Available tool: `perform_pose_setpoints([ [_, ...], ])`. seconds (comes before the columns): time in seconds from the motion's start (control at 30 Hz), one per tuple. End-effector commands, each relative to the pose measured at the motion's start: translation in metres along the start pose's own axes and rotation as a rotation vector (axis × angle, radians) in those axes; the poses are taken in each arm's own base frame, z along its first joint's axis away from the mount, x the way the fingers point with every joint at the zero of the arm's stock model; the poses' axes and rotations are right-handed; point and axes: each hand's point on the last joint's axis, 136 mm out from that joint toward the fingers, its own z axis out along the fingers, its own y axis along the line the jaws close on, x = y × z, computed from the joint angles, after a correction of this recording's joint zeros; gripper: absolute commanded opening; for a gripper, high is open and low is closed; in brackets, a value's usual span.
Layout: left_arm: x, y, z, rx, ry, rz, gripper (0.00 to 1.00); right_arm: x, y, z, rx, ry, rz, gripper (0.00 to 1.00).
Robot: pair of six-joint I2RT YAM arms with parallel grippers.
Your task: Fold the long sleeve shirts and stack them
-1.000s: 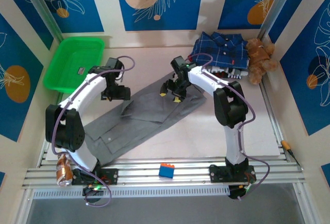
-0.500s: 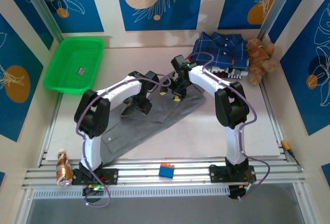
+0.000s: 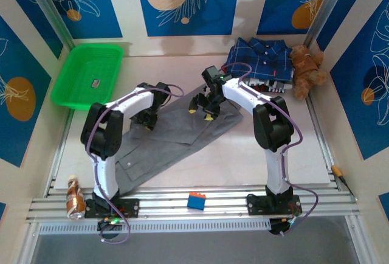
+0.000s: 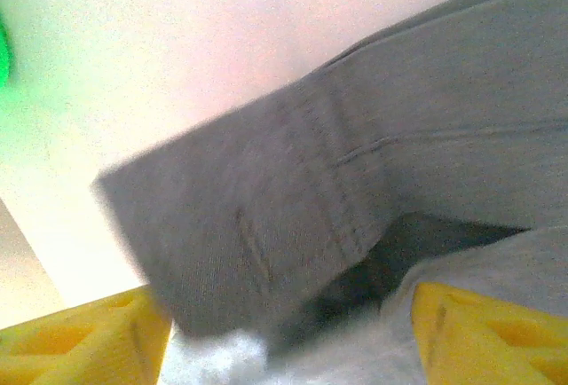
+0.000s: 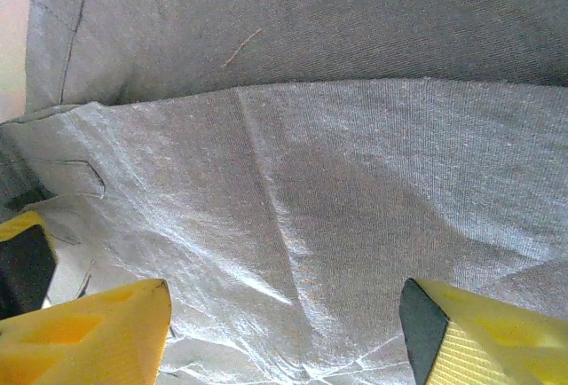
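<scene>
grey shirt sprawled, plaid piled far right

from above: grey shirt (image 3: pixel 176 133) lying diagonally mid-bench (image 3: pixel 243 154), plaid shirt (image 3: pixel 258 57) heaped in the far right corner. up close: stitched cuff (image 4: pixel 266 225) under left pincer (image 4: pixel 284 314), wrinkled cloth under right pincer (image 5: pixel 284 294), both spread wide, gripping nothing.

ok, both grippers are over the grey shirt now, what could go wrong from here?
1. The left gripper is open at the grey shirt cuff, which lies on another fold. Closing may pinch both layers.
2. The right gripper is open over wrinkled cloth, so a shallow pinch may slip.
3. The shirt's near end lies against the left arm. A pull could snag it there.
</scene>
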Motion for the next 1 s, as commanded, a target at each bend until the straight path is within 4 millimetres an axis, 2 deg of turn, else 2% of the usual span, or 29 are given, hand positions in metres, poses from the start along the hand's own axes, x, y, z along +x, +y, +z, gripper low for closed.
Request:
perform_pose_setpoints([
  [0.0,0.011,0.027,-0.003,0.013,-0.010,-0.107,0.72,0.007,0.001,-0.007,-0.017,0.015,0.010,0.70],
  [0.07,0.014,0.034,-0.006,0.072,-0.031,-0.181,0.75,0.007,0.001,-0.008,-0.018,0.014,0.008,0.70],
  [0.2,0.012,0.029,-0.012,0.227,-0.081,-0.245,0.80,0.008,0.005,-0.011,-0.027,0.014,-0.001,0.70],
  [0.33,0.012,0.024,-0.003,0.334,-0.068,-0.309,0.79,0.010,0.013,-0.017,-0.045,0.014,-0.033,0.71],
  [0.5,-0.004,0.017,0.003,0.479,-0.107,-0.368,0.73,0.024,0.037,-0.035,-0.106,-0.017,-0.179,0.75],
  [0.6,-0.010,0.016,0.013,0.505,-0.092,-0.387,0.68,0.038,0.047,-0.046,-0.116,-0.040,-0.274,0.76],
  [0.77,-0.015,0.017,0.027,0.504,-0.077,-0.390,0.61,0.057,0.053,-0.054,-0.140,-0.046,-0.345,0.77],
  [0.97,-0.021,0.019,0.041,0.476,-0.067,-0.387,0.56,0.064,0.056,-0.062,-0.163,-0.059,-0.373,0.77],
])
